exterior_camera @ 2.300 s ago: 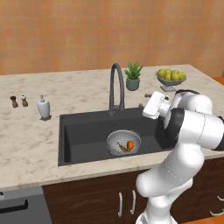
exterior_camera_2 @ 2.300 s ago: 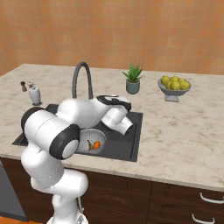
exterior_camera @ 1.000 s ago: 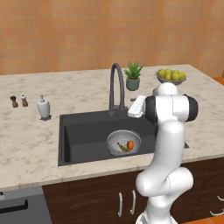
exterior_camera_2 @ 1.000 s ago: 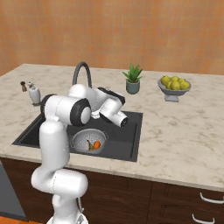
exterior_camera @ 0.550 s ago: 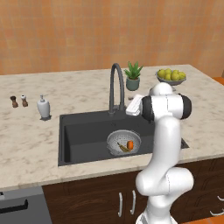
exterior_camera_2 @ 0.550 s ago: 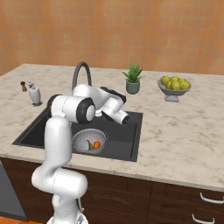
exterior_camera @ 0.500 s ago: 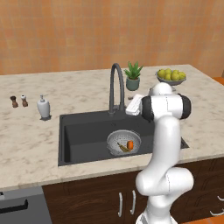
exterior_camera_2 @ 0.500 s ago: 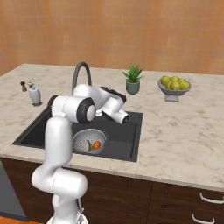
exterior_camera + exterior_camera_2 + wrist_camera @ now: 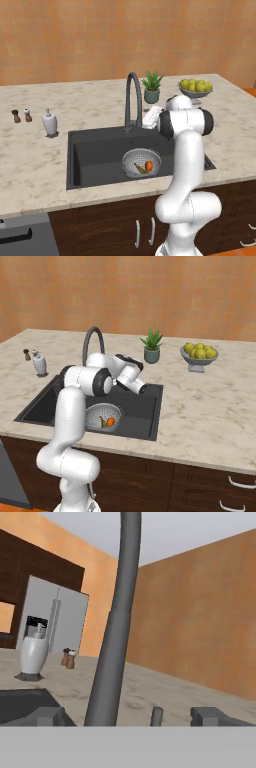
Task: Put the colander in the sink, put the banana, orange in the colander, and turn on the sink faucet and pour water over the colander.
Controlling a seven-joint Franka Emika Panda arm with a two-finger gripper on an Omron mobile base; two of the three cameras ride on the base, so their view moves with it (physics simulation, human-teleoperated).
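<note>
The colander sits on the floor of the dark sink. The orange and the banana lie inside it. The dark gooseneck sink faucet rises at the basin's back edge. My gripper hovers low just right of the faucet's base and faces it. It is open and holds nothing. In the hand view the stem stands close between the fingertips, with a short grey peg beside it.
A potted plant and a footed bowl of yellow-green fruit stand behind and right of the sink. A white soap dispenser and two small shakers stand at the left.
My hand has crept a little closer to the faucet's base. The jaws have stayed wide open. Colander, orange and banana have not moved.
</note>
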